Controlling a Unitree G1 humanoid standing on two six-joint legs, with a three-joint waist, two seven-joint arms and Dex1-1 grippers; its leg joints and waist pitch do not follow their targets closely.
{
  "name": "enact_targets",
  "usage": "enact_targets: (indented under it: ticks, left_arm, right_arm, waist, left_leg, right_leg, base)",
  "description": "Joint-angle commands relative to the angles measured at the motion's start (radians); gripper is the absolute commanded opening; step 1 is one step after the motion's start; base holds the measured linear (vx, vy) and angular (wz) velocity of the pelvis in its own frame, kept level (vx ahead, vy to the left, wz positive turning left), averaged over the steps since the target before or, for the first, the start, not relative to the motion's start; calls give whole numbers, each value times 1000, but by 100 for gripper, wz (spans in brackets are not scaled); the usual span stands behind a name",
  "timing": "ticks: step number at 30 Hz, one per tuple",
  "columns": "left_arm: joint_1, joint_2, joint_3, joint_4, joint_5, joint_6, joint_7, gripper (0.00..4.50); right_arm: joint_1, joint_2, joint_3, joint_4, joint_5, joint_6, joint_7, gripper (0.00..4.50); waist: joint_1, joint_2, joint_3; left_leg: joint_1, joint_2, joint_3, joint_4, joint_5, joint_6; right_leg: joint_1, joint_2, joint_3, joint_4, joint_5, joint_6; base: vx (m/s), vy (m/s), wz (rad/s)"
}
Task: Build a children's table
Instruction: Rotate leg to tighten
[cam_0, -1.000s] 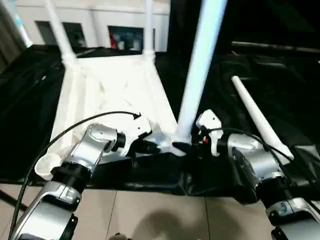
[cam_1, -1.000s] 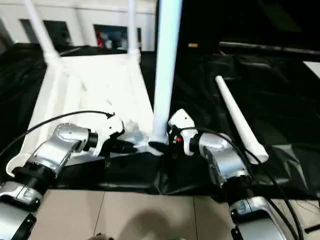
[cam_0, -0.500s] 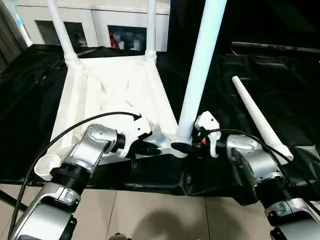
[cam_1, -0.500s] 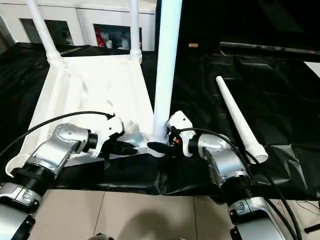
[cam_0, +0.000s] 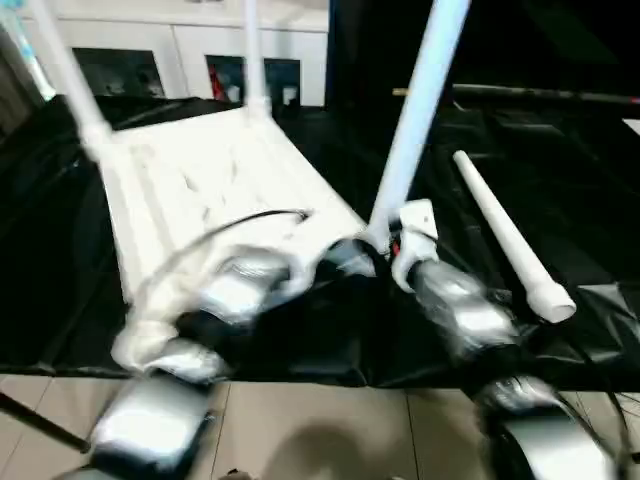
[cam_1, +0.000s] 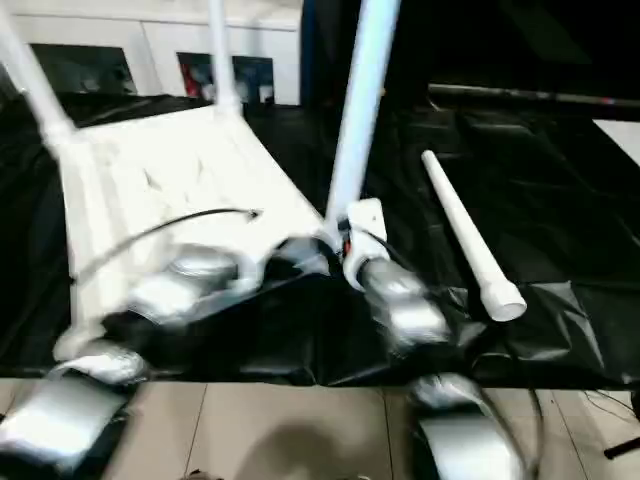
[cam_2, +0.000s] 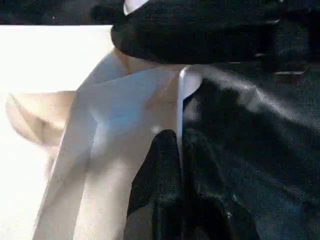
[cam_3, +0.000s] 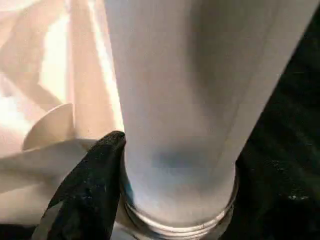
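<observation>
The white tabletop (cam_0: 200, 180) lies underside up on a black cloth. Two white legs (cam_0: 60, 70) (cam_0: 250, 50) stand in its far corner sockets. A third leg (cam_0: 415, 120) rises, leaning right, from the near right corner socket. My right gripper (cam_0: 385, 245) is shut on that leg's base, with one black finger (cam_3: 90, 190) pressed against the tube (cam_3: 175, 100). My left gripper (cam_0: 345, 258) is right beside it. Its fingers (cam_2: 162, 165) pinch the tabletop's thin rim (cam_2: 179, 100). The fourth leg (cam_0: 505, 240) lies loose on the cloth to the right.
The black cloth (cam_0: 560, 150) covers the work surface, and pale floor tiles (cam_0: 330, 430) run along its near edge. A white cabinet with glass doors (cam_0: 150, 60) stands behind. A dark bar (cam_0: 520, 95) crosses the back right.
The tabletop has swung, and my arms are blurred because they moved. Both grippers are at the near right corner, on the rim and the leg's base.
</observation>
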Motion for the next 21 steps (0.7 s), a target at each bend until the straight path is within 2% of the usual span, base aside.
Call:
enact_targets:
  ticks: [1, 4, 6, 9, 14, 16, 17, 18, 19, 21]
  left_arm:
    - [-10, -13, 15, 13, -8, -52, 28, 0]
    - [-7, -3, 13, 7, -9, -60, 11, 0]
    - [-5, 6, 13, 11, -7, -71, 0, 0]
    - [-4, 18, 15, 20, -5, -86, -13, 0]
    - [16, 64, 17, 8, -17, -114, -75, 0]
    - [28, 96, 16, -5, -25, -134, -130, 0]
    - [31, 103, 15, -7, -27, -143, -144, 0]
    - [35, 113, 16, -14, -33, -147, -171, 0]
    - [41, 126, 13, -26, -40, -155, -210, 0]
    - [52, 146, 8, -49, -55, -173, -272, 0]
  right_arm:
    - [6, 32, 18, 55, -6, 4, 1, 272]
    - [-2, 33, 20, 60, -6, -22, 13, 272]
    - [-4, 33, 18, 57, 1, -50, 44, 328]
    - [-6, 26, 20, 52, 3, -73, 92, 350]
    - [11, -44, 65, -15, -9, -88, 236, 396]
    - [48, -114, 114, -103, -6, -75, 393, 396]
    - [57, -130, 123, -124, -2, -70, 431, 396]
    - [71, -156, 136, -151, -1, -67, 474, 396]
    - [85, -183, 148, -178, 1, -62, 526, 396]
    - [104, -218, 162, -212, 3, -57, 590, 396]
  waist:
    - [3, -9, -74]
    - [2, -9, -70]
    - [0, -10, -70]
    - [-1, -9, -69]
    - [-2, -11, -67]
    - [-1, -12, -68]
    - [4, -12, -68]
    - [4, -13, -67]
    - [5, -15, -69]
    - [4, -14, -69]
  left_leg:
    - [5, 12, -2, -66, -208, 28]
    - [7, 13, -2, -67, -235, 32]
    - [7, 13, -3, -68, -250, 30]
    - [6, 14, -4, -69, -260, 32]
    - [4, 14, -4, -69, -258, 42]
    - [4, 14, -4, -69, -251, 48]
    - [7, 17, -2, -68, -251, 53]
    - [6, 17, -4, -69, -251, 56]
    - [-1, 17, -5, -69, -234, 60]
    - [1, 19, -5, -68, -231, 64]
  right_leg:
    - [53, -50, 42, -71, -273, -184]
    - [51, -50, 41, -78, -315, -175]
    - [51, -51, 40, -81, -346, -165]
    - [50, -50, 40, -81, -344, -166]
    - [53, -51, 40, -82, -350, -168]
    - [55, -50, 39, -82, -350, -168]
    - [51, -50, 42, -81, -337, -170]
    - [53, -49, 41, -81, -335, -169]
    - [60, -50, 41, -76, -315, -170]
    - [57, -51, 41, -73, -300, -184]
  base:
    - [0, 0, 0]
    - [0, 0, 0]
    - [0, 0, 0]
    - [0, 0, 0]
    - [0, 0, 0]
    - [0, 0, 0]
    - [0, 0, 0]
    - [0, 0, 0]
    - [0, 0, 0]
    - [0, 0, 0]
